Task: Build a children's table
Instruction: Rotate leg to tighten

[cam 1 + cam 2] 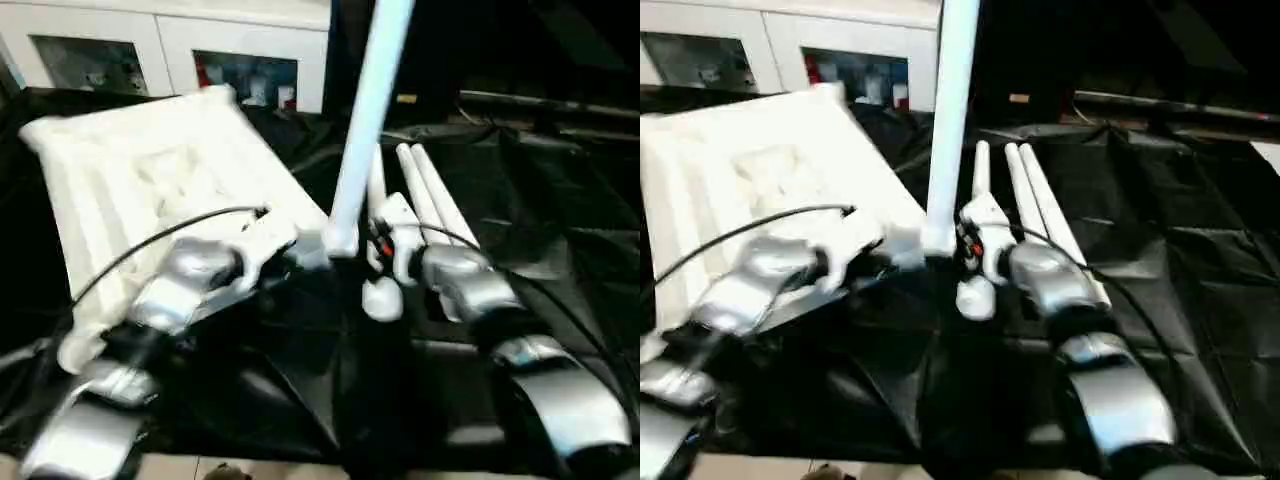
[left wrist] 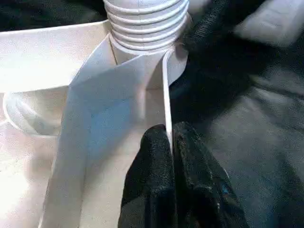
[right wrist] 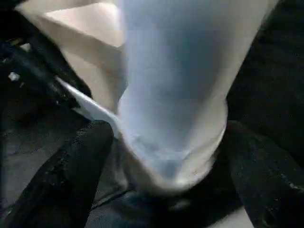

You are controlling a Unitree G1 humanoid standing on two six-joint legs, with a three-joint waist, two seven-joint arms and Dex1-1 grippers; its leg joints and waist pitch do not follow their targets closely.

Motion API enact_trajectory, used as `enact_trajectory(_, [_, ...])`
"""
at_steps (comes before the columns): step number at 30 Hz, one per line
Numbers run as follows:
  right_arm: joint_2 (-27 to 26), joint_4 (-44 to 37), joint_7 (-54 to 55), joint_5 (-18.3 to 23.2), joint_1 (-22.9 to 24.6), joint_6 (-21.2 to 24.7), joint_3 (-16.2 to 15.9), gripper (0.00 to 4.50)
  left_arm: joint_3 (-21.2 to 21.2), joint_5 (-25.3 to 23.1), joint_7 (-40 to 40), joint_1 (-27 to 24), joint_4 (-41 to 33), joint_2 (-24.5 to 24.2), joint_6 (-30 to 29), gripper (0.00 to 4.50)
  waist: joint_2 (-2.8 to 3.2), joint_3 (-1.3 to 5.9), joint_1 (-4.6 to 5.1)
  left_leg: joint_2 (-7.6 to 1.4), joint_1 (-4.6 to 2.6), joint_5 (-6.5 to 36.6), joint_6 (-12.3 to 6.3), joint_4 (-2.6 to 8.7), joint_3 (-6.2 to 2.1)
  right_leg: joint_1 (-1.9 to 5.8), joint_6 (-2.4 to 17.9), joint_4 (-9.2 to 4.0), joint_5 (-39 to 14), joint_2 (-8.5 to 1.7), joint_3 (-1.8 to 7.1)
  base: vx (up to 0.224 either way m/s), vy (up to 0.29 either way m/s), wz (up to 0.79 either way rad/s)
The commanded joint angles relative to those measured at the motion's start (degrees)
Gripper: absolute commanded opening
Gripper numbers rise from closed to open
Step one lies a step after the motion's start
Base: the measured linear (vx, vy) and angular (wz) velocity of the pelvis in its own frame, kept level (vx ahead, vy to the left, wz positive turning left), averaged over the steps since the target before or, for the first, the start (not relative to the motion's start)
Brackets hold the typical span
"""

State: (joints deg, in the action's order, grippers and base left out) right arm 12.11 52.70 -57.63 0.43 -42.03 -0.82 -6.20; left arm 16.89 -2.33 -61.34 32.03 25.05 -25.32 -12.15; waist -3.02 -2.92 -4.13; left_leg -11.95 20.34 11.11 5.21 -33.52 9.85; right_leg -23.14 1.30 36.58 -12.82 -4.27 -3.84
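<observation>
Tabletop (image 1: 150, 190) lies ribs-up on the bench's left side. Left hand (image 2: 170, 142) pinches its rim by the corner socket (image 2: 147, 23), prob. to steady it. Right hand (image 3: 166, 156), fingers spread, straddles an upright leg (image 1: 365, 120) there w/o squeezing. Spare legs (image 1: 1025, 200) lie mid-bench.

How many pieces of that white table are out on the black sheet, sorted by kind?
White plastic square tabletop, ribbed side up: 1
Long white tubular legs standing upright at the tabletop's near corner: 1
Long white tubular legs lying together on the black sheet: 3
Total: 5 pieces
</observation>
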Motion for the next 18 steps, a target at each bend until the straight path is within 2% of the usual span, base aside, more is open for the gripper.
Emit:
enact_trajectory(1, [1.5, -3.9, -3.1, 1.4, 0.6, -1.0, -0.4, 3.93, 2.5, 0.9, -4.4, -0.8, -1.2, -0.4, 2.1, 0.0, 0.29, 3.38, -0.25, -1.72, -0.29, 4.3, -4.98, 3.45, 0.29, 3.29, 15.2, -3.51, 2.3, -3.6, 2.95, 0.0, 0.0, 0.0])
enact_trajectory(6, [4.1, -9.2, -9.3, 2.3, 3.9, -0.7, -2.0, 3.93, 2.1, 0.8, -7.7, -0.9, -0.7, -3.7, 3.6, 0.0, 0.14, 3.33, -0.8, -1.64, -0.32, 4.9, -3.98, 3.52, 0.29, 3.43, 14.5, -3.62, 1.6, -3.61, 3.01, 0.0, 0.0, 0.0])
enact_trajectory(12, [4.4, -12.1, -11.5, 2.9, 5.6, 0.6, -2.5, 3.93, 1.6, 1.2, -8.9, -1.1, -1.3, -4.9, 3.8, 0.0, 0.08, 3.39, -0.67, -1.49, -0.2, 4.5, -3.35, 3.51, 0.21, 3.53, 14.4, -3.55, 1.5, -3.65, 3.03, 0.0, 0.0, 0.0])
enact_trajectory(14, [3.9, -12.9, -11.4, 3.3, 5.9, 1.5, -2.7, 3.67, 1.7, 1.5, -9.1, -1.1, -1.4, -5.0, 3.9, 0.0, 0.02, 3.43, -0.62, -1.44, -0.2, 4.2, -3.37, 3.45, 0.21, 3.55, 14.5, -3.49, 2.0, -3.64, 3.05, 0.0, 0.0, 0.0])
enact_trajectory(17, [3.5, -13.4, -11.4, 3.7, 6.1, 2.1, -3.0, 3.57, 1.7, 1.7, -8.9, -1.0, -1.4, -4.8, 3.9, 0.0, 0.1, 3.45, -0.69, -1.48, -0.27, 3.8, -3.4, 3.45, 0.2, 3.52, 14.6, -3.43, 2.3, -3.63, 3.02, 0.0, 0.0, 0.0])
enact_trajectory(18, [3.4, -13.4, -11.3, 3.7, 6.1, 2.1, -3.0, 3.35, 1.7, 1.7, -8.9, -1.0, -1.4, -4.7, 4.0, 0.0, 0.06, 3.46, -0.68, -1.5, -0.26, 3.8, -3.38, 3.47, 0.18, 3.53, 14.6, -3.41, 2.4, -3.64, 3.0, 0.0, 0.0, 0.0])
